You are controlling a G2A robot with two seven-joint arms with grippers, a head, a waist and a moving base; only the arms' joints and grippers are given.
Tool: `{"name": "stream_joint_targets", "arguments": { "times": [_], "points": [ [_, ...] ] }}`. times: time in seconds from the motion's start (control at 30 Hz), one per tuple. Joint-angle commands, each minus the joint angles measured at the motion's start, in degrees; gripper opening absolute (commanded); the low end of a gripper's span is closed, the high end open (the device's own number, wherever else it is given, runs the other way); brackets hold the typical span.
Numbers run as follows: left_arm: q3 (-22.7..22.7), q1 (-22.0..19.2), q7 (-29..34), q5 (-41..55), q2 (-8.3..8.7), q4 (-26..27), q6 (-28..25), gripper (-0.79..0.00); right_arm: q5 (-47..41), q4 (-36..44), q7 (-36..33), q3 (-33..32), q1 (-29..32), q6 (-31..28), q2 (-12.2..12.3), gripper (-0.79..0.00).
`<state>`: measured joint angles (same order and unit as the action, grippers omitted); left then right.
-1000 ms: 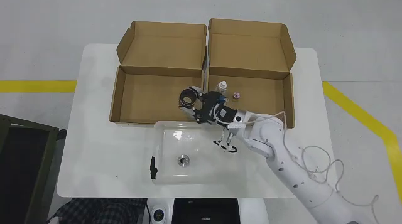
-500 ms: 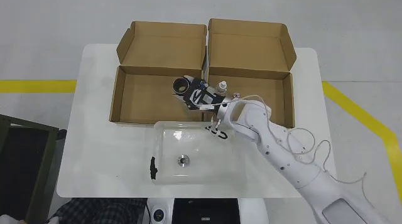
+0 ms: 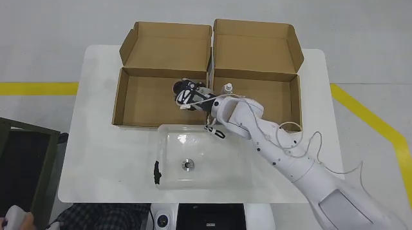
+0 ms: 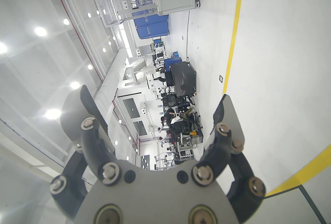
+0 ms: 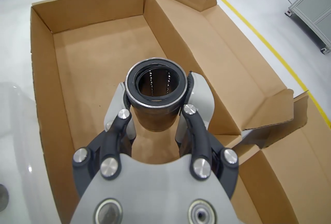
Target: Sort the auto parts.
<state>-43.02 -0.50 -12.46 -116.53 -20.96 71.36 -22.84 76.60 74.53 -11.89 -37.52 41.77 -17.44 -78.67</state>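
Placing looks to be the step you are in: your right claw (image 5: 157,89) is clamped on the black cylindrical bearing (image 5: 155,116), one finger on each side of its body, with the open bore facing the wrist camera. Under the claw lies the bare floor of the left cardboard box (image 5: 103,54), close to the wall next to the right cardboard box (image 3: 270,98). The bearing hangs above that floor, though I cannot tell how high. Behind the claw, toward the robot, the clear tray (image 3: 212,173) sits on the tabletop (image 3: 96,133) with a small round part (image 3: 187,163) in it. Your left claw (image 4: 155,98) has its fingers apart with nothing between them and faces out into the hall. As I judge it, your next move calls for lowering the bearing close to the cardboard, then parting the fingers and lifting straight out, clear of the box wall
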Motion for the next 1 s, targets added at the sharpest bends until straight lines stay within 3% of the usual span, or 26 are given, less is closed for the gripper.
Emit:
{"name": "stream_joint_targets", "arguments": {
  "times": [0.0,0.2,0.33,0.57,0.83,0.9,0.97],
  "points": [
    [0.00,0.00,0.00,0.00,0.00,0.00,0.00,0.000,0.64,-1.02,-0.70,0.51,-0.59,0.09,-0.41,-0.785],
    [0.00,0.00,0.00,0.00,0.00,0.00,0.00,0.000,2.37,-2.70,-2.21,1.34,-1.67,0.93,-1.54,-0.785],
    [0.00,0.00,0.00,0.00,0.00,0.00,0.00,0.000,2.87,-3.50,-3.49,1.38,-1.92,0.57,-2.04,-0.554],
    [0.00,0.00,0.00,0.00,0.00,0.00,0.00,0.000,3.88,-4.22,-5.08,1.39,-1.96,-0.17,-2.76,-0.508],
    [0.00,0.00,0.00,0.00,0.00,0.00,0.00,0.000,4.91,-3.97,-6.68,0.78,-1.46,-0.96,-3.24,-0.385],
    [0.00,0.00,0.00,0.00,0.00,0.00,0.00,0.000,5.04,-3.65,-7.08,0.35,-1.14,-1.18,-3.27,-0.274],
    [0.00,0.00,0.00,0.00,0.00,0.00,0.00,0.000,5.30,-3.14,-7.40,-0.08,-0.81,-1.23,-3.26,-0.259]
  ]
}}
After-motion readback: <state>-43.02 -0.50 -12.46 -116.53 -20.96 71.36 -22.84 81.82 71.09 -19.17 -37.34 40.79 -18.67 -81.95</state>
